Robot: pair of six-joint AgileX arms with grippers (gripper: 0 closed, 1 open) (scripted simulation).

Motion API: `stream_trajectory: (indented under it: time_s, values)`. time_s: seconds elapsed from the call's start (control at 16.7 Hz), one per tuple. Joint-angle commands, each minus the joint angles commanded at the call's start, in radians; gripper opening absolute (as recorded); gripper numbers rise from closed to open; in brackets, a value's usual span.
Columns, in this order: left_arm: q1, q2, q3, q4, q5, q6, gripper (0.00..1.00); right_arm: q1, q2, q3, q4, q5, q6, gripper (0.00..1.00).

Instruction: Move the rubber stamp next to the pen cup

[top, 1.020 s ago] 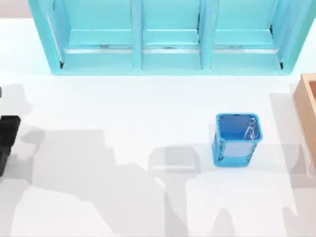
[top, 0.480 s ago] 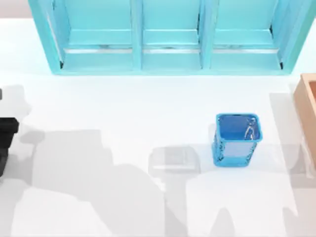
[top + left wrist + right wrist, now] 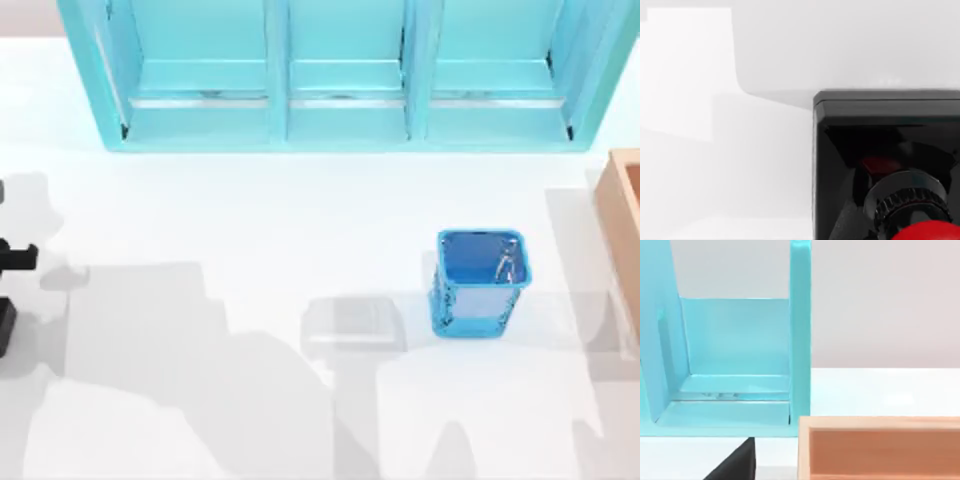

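rubber stamp [image 3: 887,165] sits close under my left wrist camera; pen cup [image 3: 480,283] stands right of table centre. i cannot tell either gripper's finger state.

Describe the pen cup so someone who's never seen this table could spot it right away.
Start at the big cyan shelf unit along the table's far edge. In front of its right end, out on the white table, stands the pen cup. It is the small, shiny, deep-blue square-mouthed cup, darker than the shelf and unlike the tan wooden box at the right edge.
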Motion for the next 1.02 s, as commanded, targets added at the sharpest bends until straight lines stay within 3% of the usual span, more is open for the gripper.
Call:
stream_trajectory:
  time_s: [0.12, 0.66, 1.02]
  values:
    - [0.000, 0.000, 0.000, 0.000, 0.000, 0.000, 0.00, 0.000, 0.000, 0.000, 0.000, 0.000, 0.000, 1.00]
    - [-0.004, -0.001, 0.003, -0.003, 0.000, -0.002, 0.00, 0.000, 0.000, 0.000, 0.000, 0.000, 0.000, 1.00]
    - [-0.179, -0.012, 0.208, -0.227, 0.000, -0.180, 0.00, 0.000, 0.000, 0.000, 0.000, 0.000, 0.000, 1.00]
